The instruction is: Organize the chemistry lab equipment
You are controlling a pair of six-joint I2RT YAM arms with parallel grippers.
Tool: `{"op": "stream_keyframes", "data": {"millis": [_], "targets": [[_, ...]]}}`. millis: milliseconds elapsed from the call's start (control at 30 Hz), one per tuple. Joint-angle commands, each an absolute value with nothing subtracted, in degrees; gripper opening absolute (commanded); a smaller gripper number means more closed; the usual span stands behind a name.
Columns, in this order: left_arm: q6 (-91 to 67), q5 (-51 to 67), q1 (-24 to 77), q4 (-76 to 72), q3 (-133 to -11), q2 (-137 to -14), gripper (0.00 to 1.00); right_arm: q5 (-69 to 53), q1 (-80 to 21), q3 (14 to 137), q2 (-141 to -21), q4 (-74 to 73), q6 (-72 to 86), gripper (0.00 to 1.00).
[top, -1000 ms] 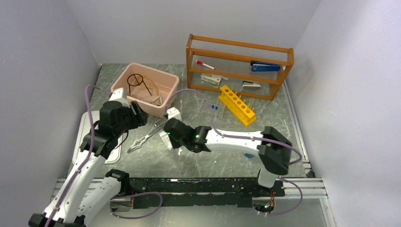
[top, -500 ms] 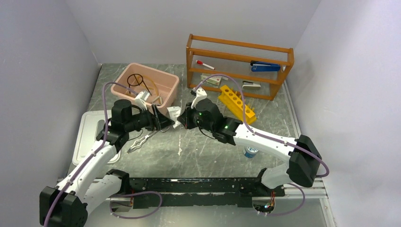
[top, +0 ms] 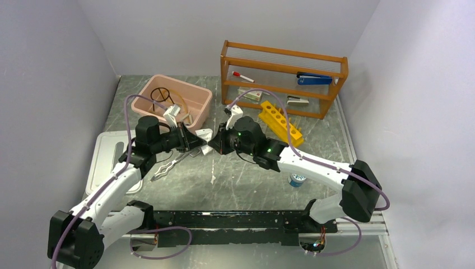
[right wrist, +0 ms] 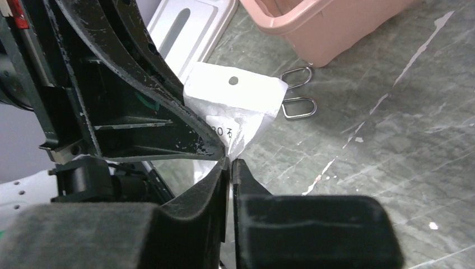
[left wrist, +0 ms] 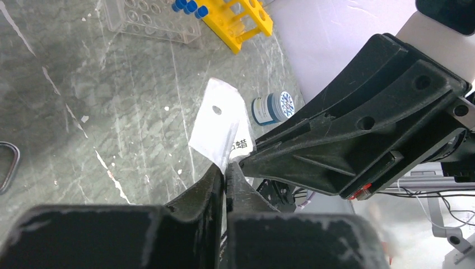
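Note:
A small white plastic bag (top: pixel 205 134) with a punched hole and a printed label hangs above the table between my two grippers. My left gripper (top: pixel 200 143) is shut on the bag's middle, its fingertips (left wrist: pixel 226 168) pressed together on the film. My right gripper (top: pixel 213 147) faces it tip to tip. Its jaws (right wrist: pixel 231 162) stand a thin slit apart with the film still between them. Silvery tongs (top: pixel 168 165) lie on the table below the left arm. A black wire ring stand (top: pixel 161 96) sits in the pink bin (top: pixel 147 95).
A yellow tube rack (top: pixel 280 123) lies behind the right arm, with blue-capped tubes (left wrist: pixel 187 5) near a clear rack (left wrist: pixel 157 17). The wooden shelf (top: pixel 283 78) holds a red-capped marker (top: pixel 242 76) and a blue stapler (top: pixel 313 79). A small jar (top: pixel 297 180) stands front right. A white tray (top: pixel 103 157) lies left.
Both arms swung to meet at the table's middle. In the last half second the left gripper closed on the bag and the right jaws parted a little.

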State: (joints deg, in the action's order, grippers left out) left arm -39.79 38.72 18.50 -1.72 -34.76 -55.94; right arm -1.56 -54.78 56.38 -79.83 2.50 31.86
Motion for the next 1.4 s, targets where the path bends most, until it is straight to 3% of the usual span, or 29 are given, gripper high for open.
{"op": "stream_keyframes", "data": {"millis": [0, 100, 167, 467, 633, 933, 1167, 1367], "targets": [[-37.1, 35.5, 19.0, -1.2, -37.8, -56.2, 0.05, -1.8, -54.4, 55.6, -77.5, 3.5, 30.7, 0.18], [-33.2, 30.8, 19.0, 5.5, -41.1, -56.4, 0.05, 4.0, -54.3, 54.9, -75.8, 1.8, 30.9, 0.39], [-31.2, 27.0, 19.0, 9.5, -43.8, -56.8, 0.05, 8.3, -54.2, 54.9, -74.8, 0.3, 31.0, 0.45], [-33.3, 1.2, 18.9, 19.6, -56.1, -62.3, 0.05, 14.8, -53.5, 53.3, -70.8, -3.4, 30.5, 0.47], [-35.5, -6.0, 17.7, 20.3, -63.3, -69.6, 0.05, 14.9, -53.4, 52.5, -69.9, -3.7, 30.5, 0.47], [-39.1, 0.1, 13.3, 15.2, -66.0, -83.4, 0.05, 14.8, -53.3, 50.9, -68.6, -3.6, 30.0, 0.47], [-42.5, 0.1, 10.8, 12.5, -62.9, -87.9, 0.12, 15.3, -53.3, 50.5, -68.2, -3.2, 29.0, 0.47], [-44.9, 8.4, 9.2, 5.3, -61.4, -91.7, 0.17, 14.9, -53.2, 50.5, -69.1, -2.9, 28.5, 0.47]]}}
